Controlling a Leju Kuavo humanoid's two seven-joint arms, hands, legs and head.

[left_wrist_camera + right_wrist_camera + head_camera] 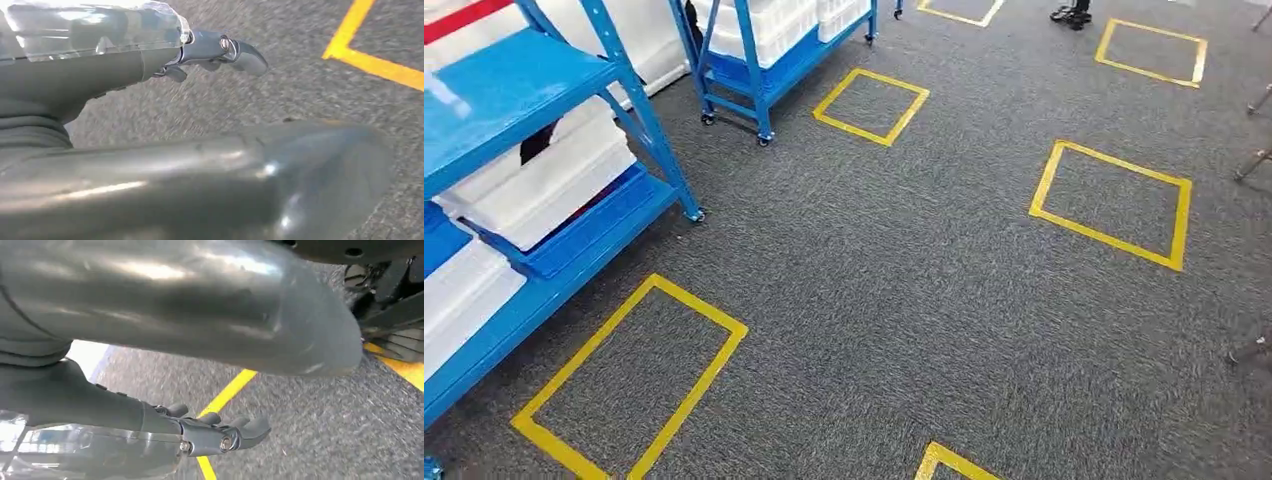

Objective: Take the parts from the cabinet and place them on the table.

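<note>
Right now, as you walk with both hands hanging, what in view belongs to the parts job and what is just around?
For the job:
- blue cabinet, near left
- white bins on its shelves
- left hand, holding nothing
- right hand, holding nothing

Just around:
- second blue rack on castors
- yellow tape squares on the grey carpet
- a person's shoes, far off

Bins (539, 185) on shelf rack (524, 90) left, floor squares (1112, 203) right

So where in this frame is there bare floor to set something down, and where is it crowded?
Open grey carpet runs through the middle, bordered by the yellow tape squares. The left side is crowded: two blue shelving racks hold white bins. Chair legs edge the right.
</note>
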